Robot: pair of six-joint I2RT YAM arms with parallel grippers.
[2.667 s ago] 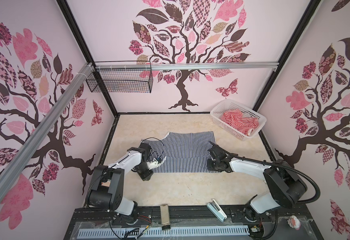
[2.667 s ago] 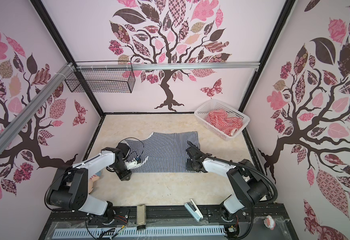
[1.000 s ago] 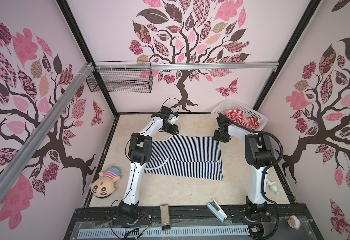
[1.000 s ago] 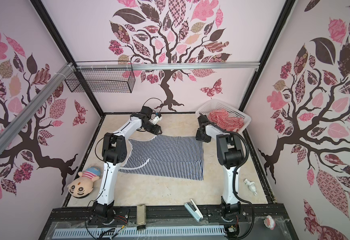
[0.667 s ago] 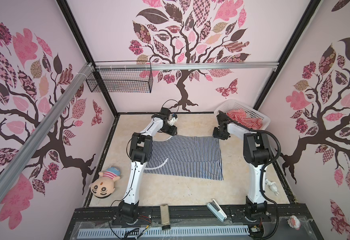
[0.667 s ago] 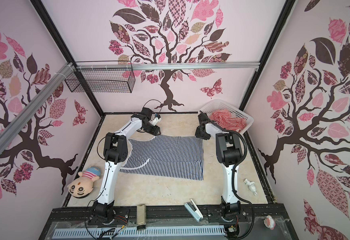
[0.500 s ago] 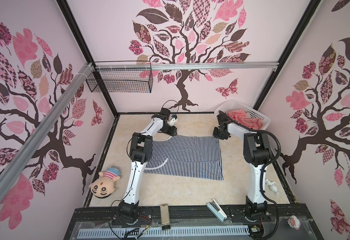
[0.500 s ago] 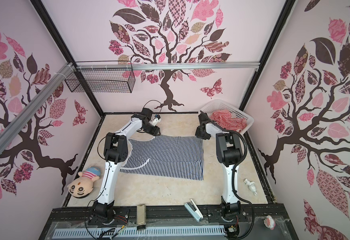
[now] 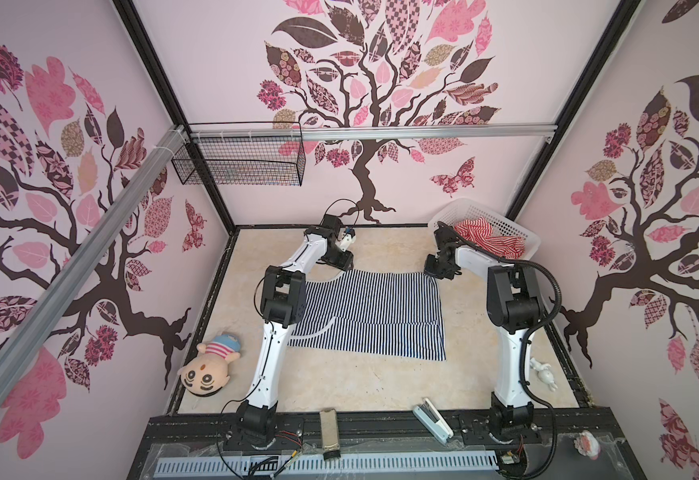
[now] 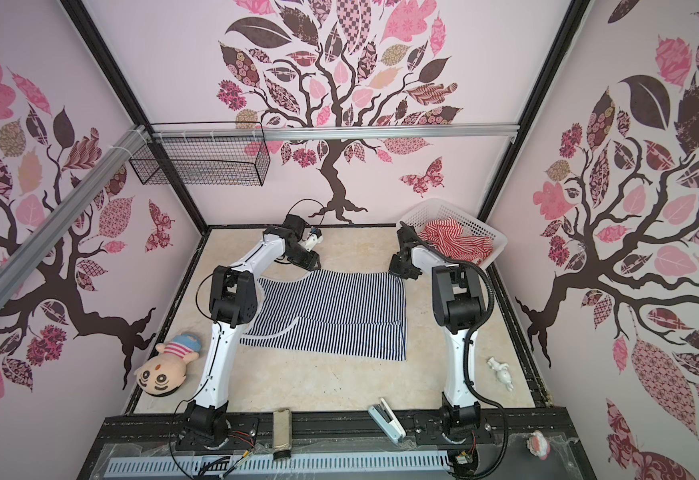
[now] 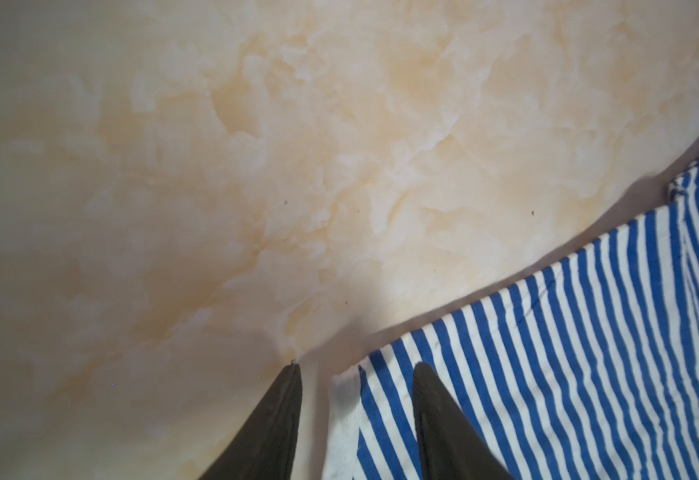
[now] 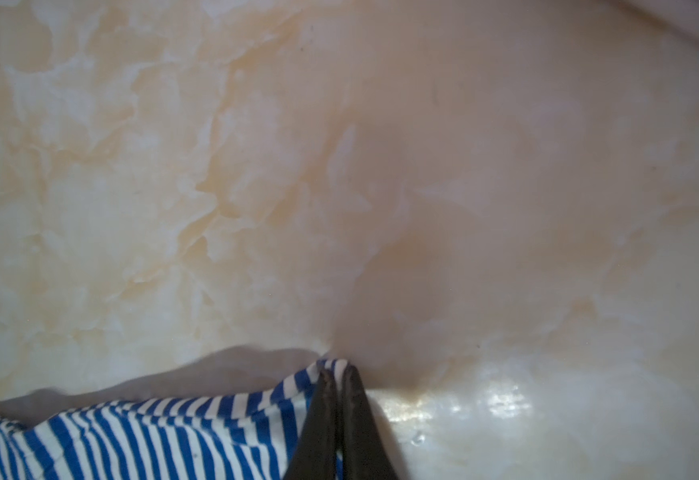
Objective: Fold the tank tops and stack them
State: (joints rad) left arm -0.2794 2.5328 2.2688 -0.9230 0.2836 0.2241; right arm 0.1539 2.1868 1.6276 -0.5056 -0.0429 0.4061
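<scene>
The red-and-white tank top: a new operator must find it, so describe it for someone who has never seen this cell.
At the far right corner of the marbled table sits a white lattice basket. The red-and-white tank top lies crumpled inside it, unlike the navy-and-white tank top, which is spread flat in the middle of the table.

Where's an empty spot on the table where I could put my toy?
Biggest bare patch: the front strip between the navy-and-white tank top and the stapler. Another lies between the top's far edge and the back wall. Crowded: the plush doll on the left, the white basket far right.
</scene>
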